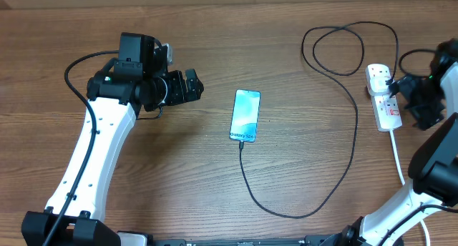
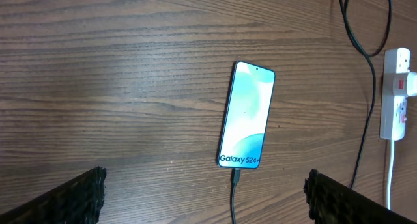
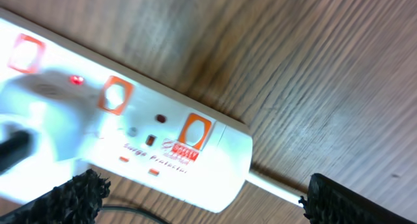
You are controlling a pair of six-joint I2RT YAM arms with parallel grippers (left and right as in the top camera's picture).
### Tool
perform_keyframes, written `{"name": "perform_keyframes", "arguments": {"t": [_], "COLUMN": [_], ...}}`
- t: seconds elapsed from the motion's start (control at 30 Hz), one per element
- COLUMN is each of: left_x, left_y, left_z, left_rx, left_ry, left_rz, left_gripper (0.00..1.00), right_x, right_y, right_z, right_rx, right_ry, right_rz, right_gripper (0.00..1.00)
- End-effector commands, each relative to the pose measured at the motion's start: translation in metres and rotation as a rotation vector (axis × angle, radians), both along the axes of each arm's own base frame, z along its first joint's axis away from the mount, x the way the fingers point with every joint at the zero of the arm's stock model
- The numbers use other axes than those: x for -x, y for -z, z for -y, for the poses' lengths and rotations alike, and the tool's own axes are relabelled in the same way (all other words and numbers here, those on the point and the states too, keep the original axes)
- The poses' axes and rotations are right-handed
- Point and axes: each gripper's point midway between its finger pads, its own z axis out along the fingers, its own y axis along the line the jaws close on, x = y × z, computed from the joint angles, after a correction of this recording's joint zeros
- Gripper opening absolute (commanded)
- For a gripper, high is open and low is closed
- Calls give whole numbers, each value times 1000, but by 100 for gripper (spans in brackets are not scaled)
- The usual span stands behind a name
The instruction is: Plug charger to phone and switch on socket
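Note:
The phone (image 1: 245,115) lies screen up mid-table, "Galaxy S24+" text at its near edge; it also shows in the left wrist view (image 2: 246,114). The black charger cable (image 1: 343,167) has its connector in the phone's near end (image 2: 236,177) and loops right and back to a plug (image 1: 387,77) in the white socket strip (image 1: 383,97). A small red light glows beside the plug (image 3: 77,79). My left gripper (image 1: 192,86) is open and empty, left of the phone. My right gripper (image 1: 413,99) is open, hovering just above the socket strip (image 3: 163,146).
The strip's thick white cord (image 1: 398,156) runs toward the front right. The cable makes a loop (image 1: 343,49) at the back of the wooden table (image 1: 179,174). The strip also shows at the right edge of the left wrist view (image 2: 395,94).

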Motion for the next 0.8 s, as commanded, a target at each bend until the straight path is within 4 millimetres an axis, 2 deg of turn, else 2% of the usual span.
{"name": "perform_keyframes", "arguments": {"t": [0.0,0.17,0.77], "left_x": [-2,-2,-2], "left_y": [-6,-6,-6], "left_z": [-3,-3,-3], "left_rx": [-9,-9,-9], "left_ry": [4,4,4], "left_rz": [24,24,24], "left_gripper": [100,99,100], "right_x": [-7,-5,-16], "right_y": [-35,-41,-43], "right_z": [-2,-13,-8], "right_rx": [28,25,49], "right_ry": [-71,-93,-94], "right_rz": [64,57,100], "right_gripper": [100,100,100]}}
